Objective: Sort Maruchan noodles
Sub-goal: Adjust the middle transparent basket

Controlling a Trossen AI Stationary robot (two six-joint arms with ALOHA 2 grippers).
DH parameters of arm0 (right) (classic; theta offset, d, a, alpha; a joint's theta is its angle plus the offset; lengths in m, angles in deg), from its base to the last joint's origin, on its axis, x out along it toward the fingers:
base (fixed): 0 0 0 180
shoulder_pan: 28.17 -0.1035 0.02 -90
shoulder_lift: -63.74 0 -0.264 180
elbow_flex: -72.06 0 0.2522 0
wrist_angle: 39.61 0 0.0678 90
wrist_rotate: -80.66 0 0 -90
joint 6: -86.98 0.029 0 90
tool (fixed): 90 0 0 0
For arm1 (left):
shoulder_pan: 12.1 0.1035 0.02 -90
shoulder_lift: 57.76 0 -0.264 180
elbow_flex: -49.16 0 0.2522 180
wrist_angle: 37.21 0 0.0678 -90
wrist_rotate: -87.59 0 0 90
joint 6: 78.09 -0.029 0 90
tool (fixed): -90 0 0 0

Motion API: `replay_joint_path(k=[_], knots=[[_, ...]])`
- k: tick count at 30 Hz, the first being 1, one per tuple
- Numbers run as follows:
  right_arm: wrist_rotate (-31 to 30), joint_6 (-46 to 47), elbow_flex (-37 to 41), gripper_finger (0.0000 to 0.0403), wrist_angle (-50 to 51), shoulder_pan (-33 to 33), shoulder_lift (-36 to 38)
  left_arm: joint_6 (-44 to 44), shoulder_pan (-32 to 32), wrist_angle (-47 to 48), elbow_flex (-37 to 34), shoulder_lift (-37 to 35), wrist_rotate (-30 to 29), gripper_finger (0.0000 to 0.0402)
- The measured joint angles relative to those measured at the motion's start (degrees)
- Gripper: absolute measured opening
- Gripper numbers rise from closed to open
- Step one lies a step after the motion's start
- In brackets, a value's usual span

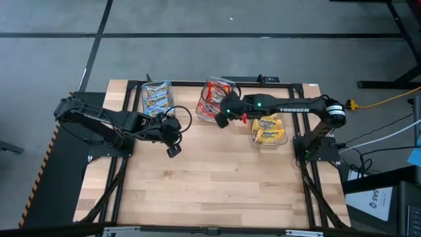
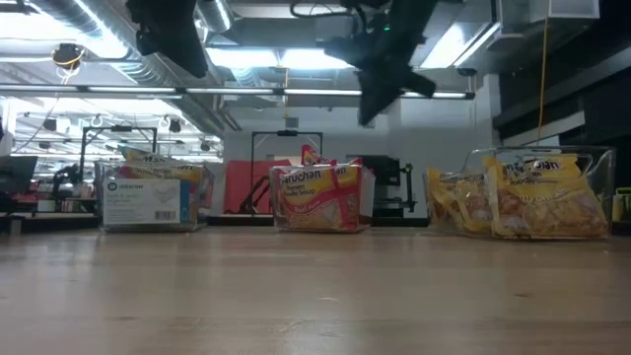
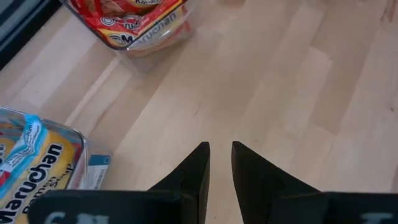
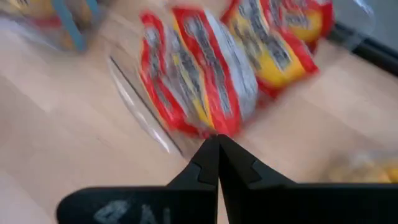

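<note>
Sorted Maruchan noodles, three clear bins.
Blue packets (image 1: pixel 156 97), red packets (image 1: pixel 214 95), yellow packets (image 1: pixel 268 128) binned; left gripper (image 3: pixel 217 152) slightly parted, empty; right gripper (image 4: pixel 217 142) closed, empty, above red bin (image 1: pixel 223 84).

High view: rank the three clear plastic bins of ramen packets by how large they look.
1. Clear plastic bin of yellow packets
2. Clear bin of red packets
3. Clear bin of blue packets

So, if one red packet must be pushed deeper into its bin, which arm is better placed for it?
The right, probably. Its gripper, fingers shut and empty, hangs at the red packets in the middle bin. The left gripper is over bare table in front of the blue-packet bin, farther away.
</note>
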Motion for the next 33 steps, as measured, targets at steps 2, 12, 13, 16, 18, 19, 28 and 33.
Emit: replay_joint_path(k=[2, 12, 13, 16, 18, 19, 28, 33], knots=[[1.1, -0.4, 0.0, 0.0, -2.0, 1.1, -0.5, 0.0, 0.0, 0.0, 0.0, 0.0, 0.0, 0.0061], [8.1, -1.9, 0.1, 0.0, -5.2, 1.9, -5.7, 0.0, 0.0, 0.0, 0.0, 0.0, -1.3, 0.0061], [8.8, -2.0, 0.1, 0.0, -5.9, 1.9, -6.2, 0.0, 0.0, 0.0, 0.0, 0.0, -1.5, 0.0061], [11.3, -2.1, 0.1, 0.0, -7.7, 1.7, -7.9, -0.3, 0.4, -0.1, 0.0, 0.0, -1.5, 0.0061], [11.2, -2.2, 0.0, 0.0, -7.7, 1.7, -9.3, -0.5, 0.6, 0.0, 0.0, 0.0, -1.5, 0.0061], [11.1, -2.2, -0.1, 0.0, -8.0, 1.6, -9.6, -0.8, 0.6, -0.1, 0.0, 0.0, -1.5, 0.0061], [11.8, -2.4, 0.0, 0.0, -7.2, 1.1, -9.5, -0.9, 0.6, -0.1, 0.0, 0.0, -1.4, 0.0061], [13.1, -2.1, -0.1, 0.0, -4.1, -0.3, -9.3, -0.9, 0.6, 0.0, 0.0, 0.0, -1.4, 0.0061]])
